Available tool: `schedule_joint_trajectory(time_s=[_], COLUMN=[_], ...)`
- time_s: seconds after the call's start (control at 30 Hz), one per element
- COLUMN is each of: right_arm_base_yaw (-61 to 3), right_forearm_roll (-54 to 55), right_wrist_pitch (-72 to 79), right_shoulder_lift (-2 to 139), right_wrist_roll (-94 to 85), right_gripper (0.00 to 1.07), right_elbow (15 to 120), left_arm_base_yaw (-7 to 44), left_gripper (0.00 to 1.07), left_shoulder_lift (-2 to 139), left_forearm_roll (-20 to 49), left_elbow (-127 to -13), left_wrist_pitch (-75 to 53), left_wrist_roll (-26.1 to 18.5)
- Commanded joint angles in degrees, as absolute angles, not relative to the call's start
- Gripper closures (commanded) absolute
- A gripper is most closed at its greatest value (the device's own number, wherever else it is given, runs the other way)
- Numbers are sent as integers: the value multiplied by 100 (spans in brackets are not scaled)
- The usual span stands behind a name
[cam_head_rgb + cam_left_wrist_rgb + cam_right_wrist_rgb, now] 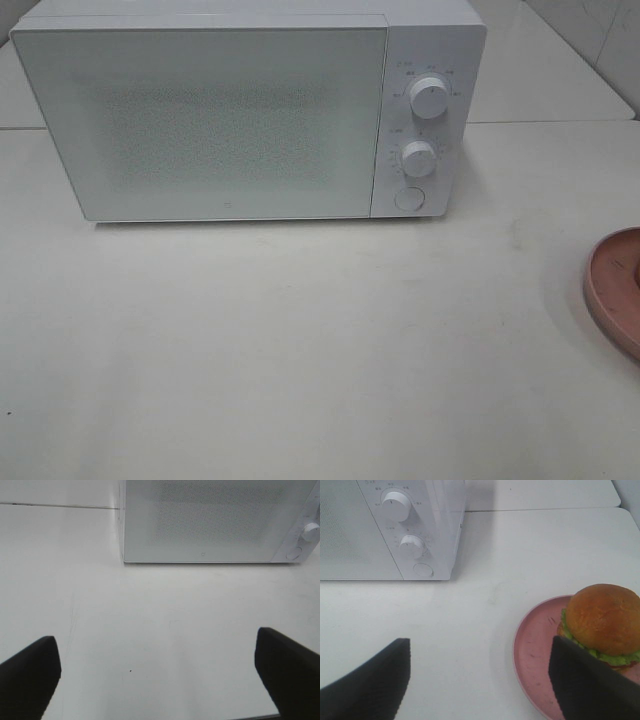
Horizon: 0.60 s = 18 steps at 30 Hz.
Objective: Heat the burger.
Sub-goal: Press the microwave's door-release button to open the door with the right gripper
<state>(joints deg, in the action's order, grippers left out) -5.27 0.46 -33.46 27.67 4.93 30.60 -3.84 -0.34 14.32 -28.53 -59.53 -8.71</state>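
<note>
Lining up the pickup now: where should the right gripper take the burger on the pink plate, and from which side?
Likely from above, the right gripper closing across the burger at the bun's widest sides, just above the lettuce. It sits upright on the plate, whose raised rim hinders a low sideways approach.

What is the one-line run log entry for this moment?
microwave: closed | burger: on pink plate, untouched | left hand: open, empty | right hand: open, empty, near burger | task: not begun
</note>
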Motion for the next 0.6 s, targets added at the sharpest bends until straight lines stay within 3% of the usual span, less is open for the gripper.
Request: schedule_joint_trajectory(time_s=[0.03, 0.6], right_arm_base_yaw=[-493, -493], right_forearm_roll=[52, 57], right_wrist_pitch=[-3077, -1461], right_shoulder_lift=[2979, 4566], right_wrist_roll=[544, 550], right_gripper=[32, 32], right_elbow=[3105, 3105], left_arm_base_yaw=[-413, -413], left_gripper=[9, 9], left_shoulder_lift=[-115, -115], left_forearm_roll=[1450, 1450], left_elbow=[-2842, -2842], left_wrist_pitch=[-5924, -5924], left_wrist_roll=[-871, -871])
